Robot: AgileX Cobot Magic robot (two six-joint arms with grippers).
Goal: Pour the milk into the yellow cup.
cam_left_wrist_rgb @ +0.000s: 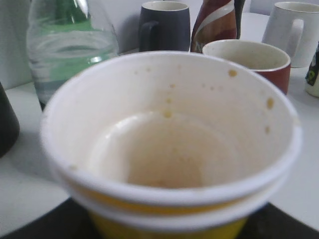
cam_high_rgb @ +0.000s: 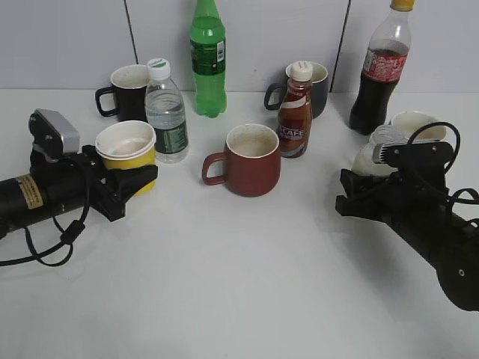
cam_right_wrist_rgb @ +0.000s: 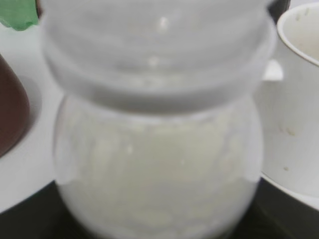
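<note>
The yellow cup (cam_high_rgb: 126, 146) stands at the left of the table, white inside, with brownish specks and no liquid in it. My left gripper (cam_high_rgb: 136, 179) is shut on its lower body; in the left wrist view the cup (cam_left_wrist_rgb: 169, 139) fills the frame, with the black jaws (cam_left_wrist_rgb: 162, 233) at the bottom corners. The milk bottle (cam_high_rgb: 372, 153), squat and translucent with creamy-white liquid, stands upright at the right. My right gripper (cam_high_rgb: 358, 193) is shut on it. In the right wrist view the bottle (cam_right_wrist_rgb: 159, 164) fills the frame between the dark jaws (cam_right_wrist_rgb: 157, 230). Its cap and label are hidden.
A dark red mug (cam_high_rgb: 251, 159) stands in the middle, with a brown coffee bottle (cam_high_rgb: 295, 112) behind it. A clear water bottle (cam_high_rgb: 166, 112) stands beside the yellow cup. A black mug (cam_high_rgb: 127, 91), a green bottle (cam_high_rgb: 207, 60), a dark mug (cam_high_rgb: 316, 86) and a cola bottle (cam_high_rgb: 382, 71) line the back. A white mug (cam_high_rgb: 415, 123) stands behind the milk.
</note>
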